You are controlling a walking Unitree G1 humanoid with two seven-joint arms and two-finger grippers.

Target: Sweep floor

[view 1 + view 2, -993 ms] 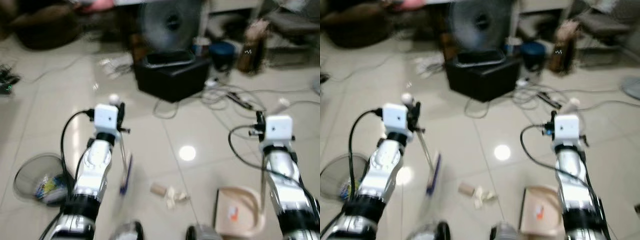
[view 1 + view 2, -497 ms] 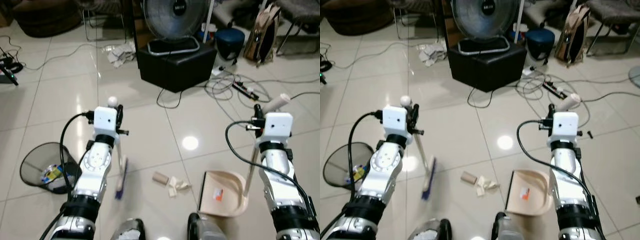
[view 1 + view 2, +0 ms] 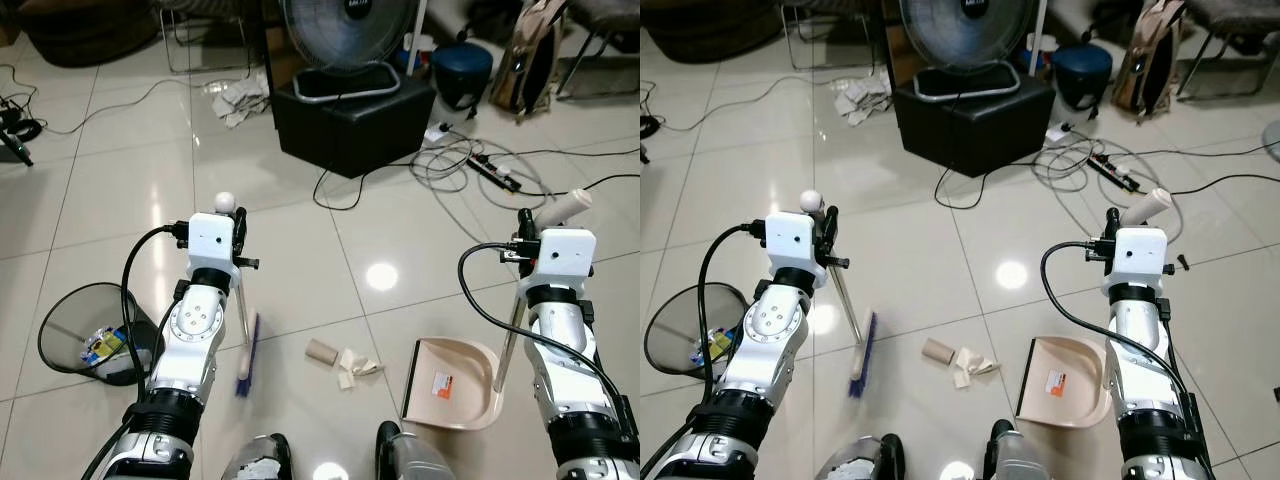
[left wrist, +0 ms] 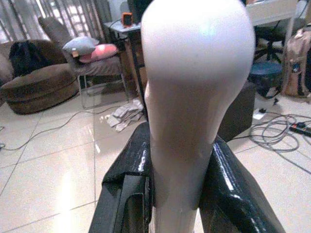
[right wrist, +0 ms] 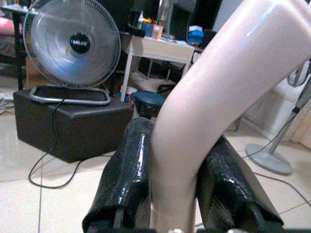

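Floor count
One broom [image 3: 244, 352], one dustpan [image 3: 452, 385], one wire bin [image 3: 82, 333], one fan [image 3: 345, 30], one black box [image 3: 352, 122], two grippers.

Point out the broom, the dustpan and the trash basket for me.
broom [image 3: 245, 358], left eye view, on the blue bristle head at the floor.
dustpan [image 3: 470, 375], left eye view, on the bare beige tray.
trash basket [image 3: 60, 312], left eye view, on the black mesh rim.
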